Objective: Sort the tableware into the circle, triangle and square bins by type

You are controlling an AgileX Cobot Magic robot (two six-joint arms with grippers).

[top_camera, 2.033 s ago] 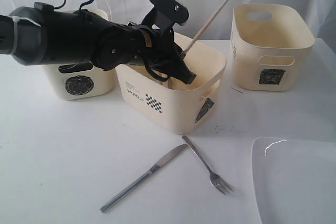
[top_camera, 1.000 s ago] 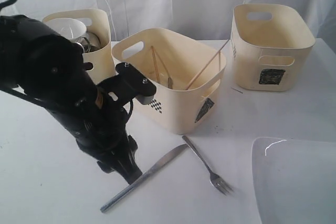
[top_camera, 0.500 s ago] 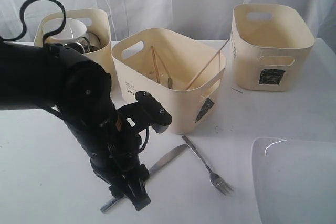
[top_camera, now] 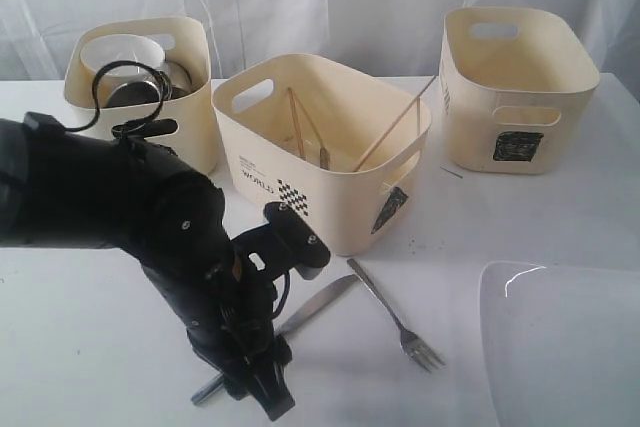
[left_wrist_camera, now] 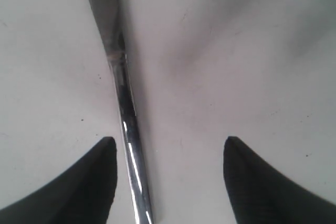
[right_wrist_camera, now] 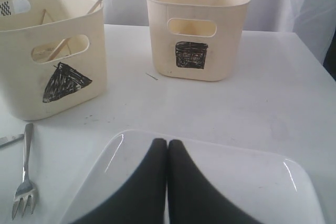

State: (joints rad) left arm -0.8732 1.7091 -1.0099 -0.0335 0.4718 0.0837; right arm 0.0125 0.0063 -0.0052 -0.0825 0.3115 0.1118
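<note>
The steel knife (top_camera: 318, 302) lies on the white table and my left gripper (top_camera: 268, 395) is down over its handle. In the left wrist view the handle (left_wrist_camera: 127, 121) runs between the open fingers, close to one fingertip (left_wrist_camera: 102, 156), with nothing gripped. A steel fork (top_camera: 396, 319) lies beside the knife. The large white square plate (top_camera: 560, 347) sits at the near right. My right gripper (right_wrist_camera: 168, 143) hangs shut over the plate (right_wrist_camera: 247, 177), holding nothing. Wooden chopsticks (top_camera: 393, 133) lean inside the triangle bin (top_camera: 335, 197).
The circle bin (top_camera: 190, 107) at the back left holds a white bowl (top_camera: 118, 51) and steel ware (top_camera: 178, 75). The square bin (top_camera: 515, 97) stands at the back right. My left arm covers the table in front of the circle bin.
My left arm has left the triangle bin, where the chopsticks now rest, and has swung down to the knife's handle. It has sunk lower over the handle in the last half second.
</note>
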